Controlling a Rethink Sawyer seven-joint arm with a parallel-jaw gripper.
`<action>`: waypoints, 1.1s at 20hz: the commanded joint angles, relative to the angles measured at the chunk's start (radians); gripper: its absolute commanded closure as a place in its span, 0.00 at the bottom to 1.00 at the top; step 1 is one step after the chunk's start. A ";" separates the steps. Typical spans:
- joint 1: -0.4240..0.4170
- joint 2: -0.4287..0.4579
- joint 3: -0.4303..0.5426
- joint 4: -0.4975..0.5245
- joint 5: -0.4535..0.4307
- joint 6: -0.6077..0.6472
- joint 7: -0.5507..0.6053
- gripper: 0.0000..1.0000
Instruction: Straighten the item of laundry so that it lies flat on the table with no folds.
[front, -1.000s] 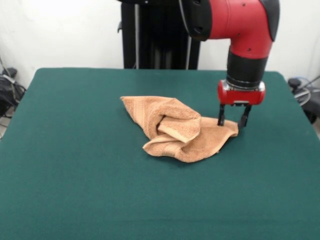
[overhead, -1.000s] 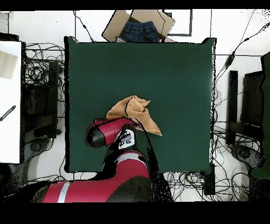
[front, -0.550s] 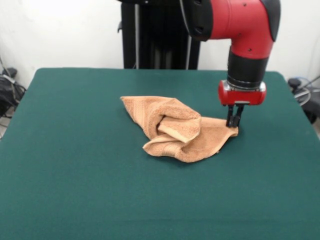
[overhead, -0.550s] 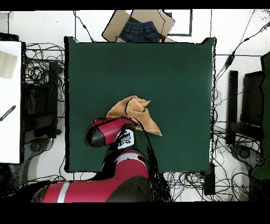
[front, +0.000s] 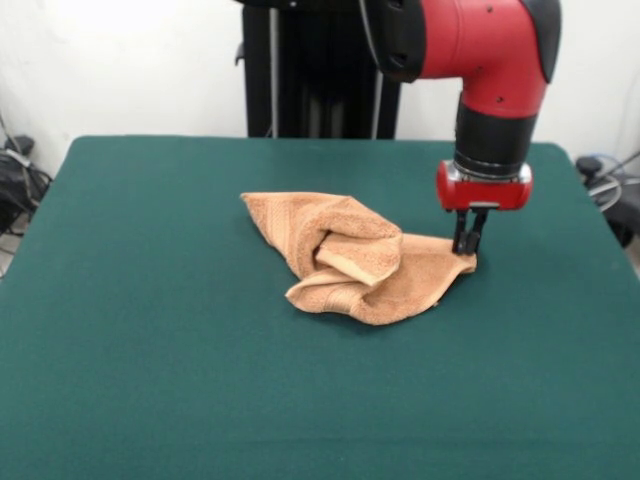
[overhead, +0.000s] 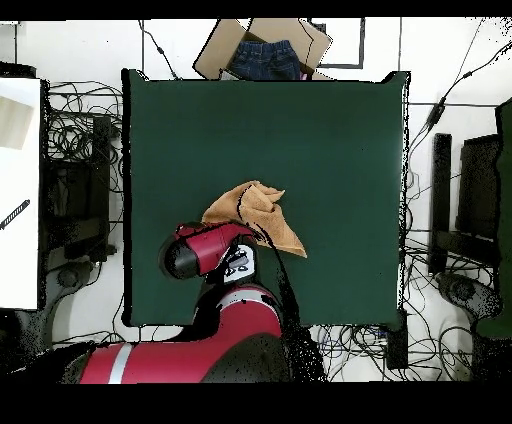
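Towel (front: 365, 258) is crumpled near the middle of the table (front: 160, 350), one flap folded over onto itself in a raised roll, another corner stretched flat away from the heap. Gripper (front: 467, 243) sits on that flat corner at the towel's edge, jaws pinched narrow on the cloth. Red arm (front: 490, 60) stands straight above it. In the overhead view the arm (overhead: 205, 250) covers that corner of the towel (overhead: 255, 210). A cardboard box (overhead: 262, 48) with dark fabric inside sits off the table edge farthest from the towel.
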 joint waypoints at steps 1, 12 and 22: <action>0.004 0.016 0.067 -0.056 0.033 0.101 0.064 1.00; -0.002 0.032 0.077 -0.059 0.031 0.077 0.067 1.00; 0.002 0.048 0.072 -0.066 0.028 0.067 0.069 1.00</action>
